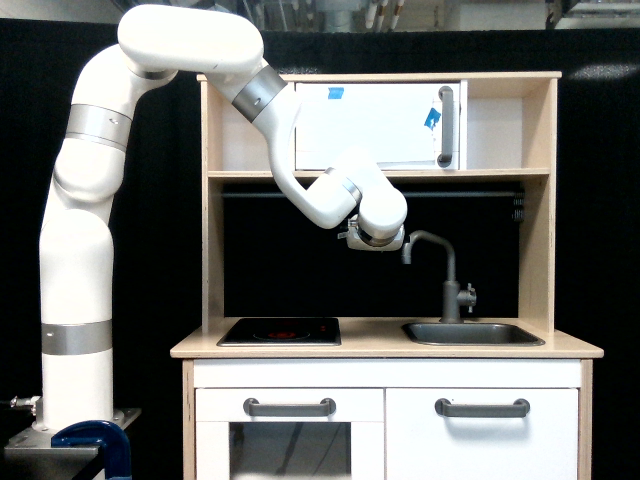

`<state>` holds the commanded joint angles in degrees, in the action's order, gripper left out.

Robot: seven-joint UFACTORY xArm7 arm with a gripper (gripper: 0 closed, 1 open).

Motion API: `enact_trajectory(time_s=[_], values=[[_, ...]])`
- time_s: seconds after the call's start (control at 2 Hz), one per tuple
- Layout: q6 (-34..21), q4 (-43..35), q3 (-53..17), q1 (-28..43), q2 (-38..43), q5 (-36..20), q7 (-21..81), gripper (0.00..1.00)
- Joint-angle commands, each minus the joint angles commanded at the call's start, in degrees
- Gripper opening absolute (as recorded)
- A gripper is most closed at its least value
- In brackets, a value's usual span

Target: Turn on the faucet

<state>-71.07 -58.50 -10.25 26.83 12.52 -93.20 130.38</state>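
While the white arm (110, 230) rises from its base at the lower left of the frame and bends across the upper shelf level, its end piece, the gripper (375, 240), sits near the centre of the frame, just left of the spout tip of the faucet (447, 275). From this distance the fingers cannot be made out, so their opening and whether they hold anything cannot be told; whether the end piece touches the spout also cannot be told.

Standing at centre right, the dark grey faucet has an upright stem, a hooked spout curving toward the frame's left, and a small lever knob on its right side low on the stem. It rises behind the grey sink (473, 333), set into the right half of the pale wooden counter (380, 345). A black hob (280, 331) lies on the counter's left half. Below are white fronts with grey bar handles (289, 407). At upper centre, a white cabinet door (375, 125) carries a vertical grey handle and blue tape marks.
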Motion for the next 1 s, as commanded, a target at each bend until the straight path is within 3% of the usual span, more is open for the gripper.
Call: enact_trajectory(time_s=[1.0], values=[[2.3, -4.1, 3.8, -1.0, 4.0, -1.7, 0.1, 1.00]])
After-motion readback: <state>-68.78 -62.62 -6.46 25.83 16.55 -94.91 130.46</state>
